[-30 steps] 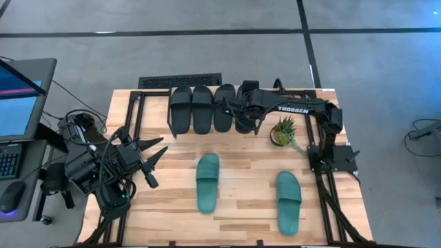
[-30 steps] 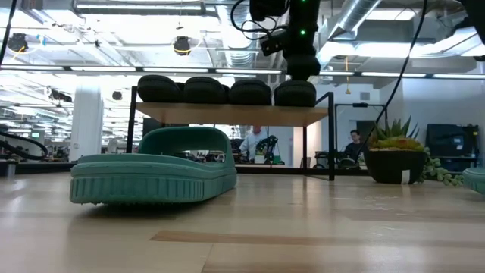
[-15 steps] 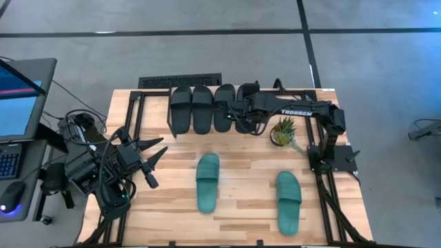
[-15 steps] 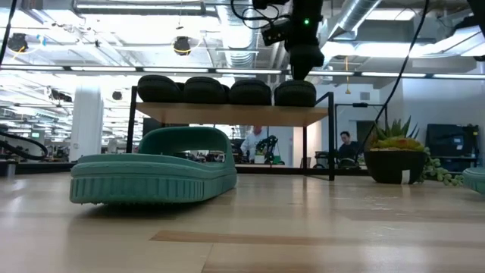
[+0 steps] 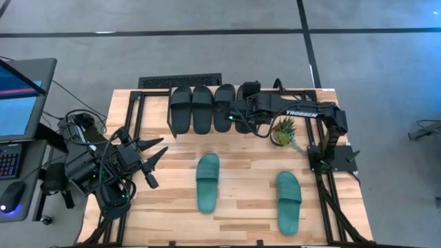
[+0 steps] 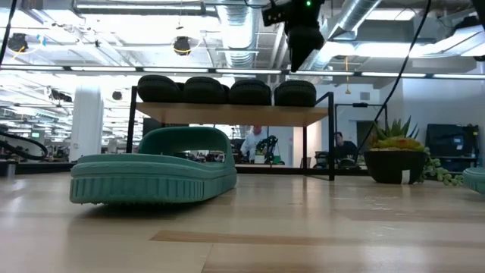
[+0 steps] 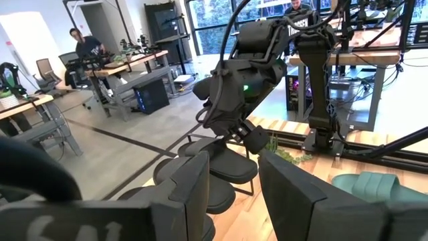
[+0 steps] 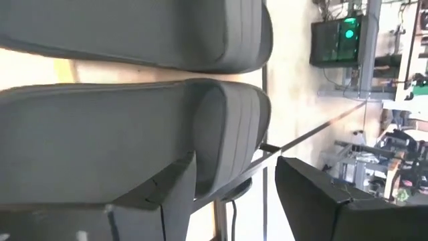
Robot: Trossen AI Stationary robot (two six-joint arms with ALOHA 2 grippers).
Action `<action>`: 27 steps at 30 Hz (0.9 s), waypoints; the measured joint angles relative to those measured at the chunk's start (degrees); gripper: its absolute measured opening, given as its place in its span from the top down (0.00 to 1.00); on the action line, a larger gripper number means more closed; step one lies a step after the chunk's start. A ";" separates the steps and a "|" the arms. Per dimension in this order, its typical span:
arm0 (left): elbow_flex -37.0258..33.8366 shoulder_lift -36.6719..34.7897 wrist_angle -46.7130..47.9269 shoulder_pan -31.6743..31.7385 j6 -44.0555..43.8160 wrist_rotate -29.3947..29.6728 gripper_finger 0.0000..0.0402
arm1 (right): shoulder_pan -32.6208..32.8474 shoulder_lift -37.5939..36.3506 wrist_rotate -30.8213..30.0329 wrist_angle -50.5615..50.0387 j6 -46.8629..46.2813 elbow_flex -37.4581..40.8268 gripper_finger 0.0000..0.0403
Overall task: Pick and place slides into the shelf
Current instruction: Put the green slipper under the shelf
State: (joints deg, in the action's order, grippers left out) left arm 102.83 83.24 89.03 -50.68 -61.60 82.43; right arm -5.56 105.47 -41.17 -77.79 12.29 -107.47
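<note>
- High view shows four black slides [image 5: 212, 108] lying side by side on the shelf [image 5: 207, 131] at the far edge of the tabletop [image 5: 241, 207]; two teal slides are not yet placed.
- One teal slide [image 5: 207, 182] lies near the middle of the tabletop, and the other teal slide [image 5: 289, 202] lies nearer to the right arm's base. Both have the long axis running from the near edge to the far edge, parallel to the black ones.
- Right tool [image 5: 238, 118] hangs above the shelf, over the black slide nearest to the plant [image 5: 283, 131]; its fingers stand apart and hold nothing, as the low view [image 6: 301, 57] also shows.
- From this tool both teal slides lie toward the near edge, so I judge the arm must pull back across the tabletop before it can reach one.
- Left tool [image 5: 155, 160] rests at the left side of the tabletop, fingers spread and empty; the middle teal slide lies just to its right and seems nearer to it.
</note>
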 joint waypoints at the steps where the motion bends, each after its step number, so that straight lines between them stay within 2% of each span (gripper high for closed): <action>1: 0.00 0.00 0.00 0.01 0.00 -0.03 0.70 | 0.38 0.04 0.04 -0.29 0.01 -0.48 0.52; 9: 0.00 0.00 0.02 -0.01 0.75 -0.07 0.70 | 4.89 0.04 -0.79 -4.84 -2.11 -4.95 0.53; 16: 0.00 0.00 0.04 -0.01 0.81 -0.06 0.70 | 9.15 0.07 -0.91 -12.20 -8.42 -9.76 0.55; 27: 0.00 0.00 0.07 -0.01 0.90 -0.68 0.70 | 19.60 -3.02 0.73 -12.23 -16.08 -11.14 0.56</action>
State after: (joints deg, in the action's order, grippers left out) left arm 102.83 83.24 89.10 -50.70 -60.71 81.75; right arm 14.05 102.45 -40.45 -90.03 -3.79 -118.61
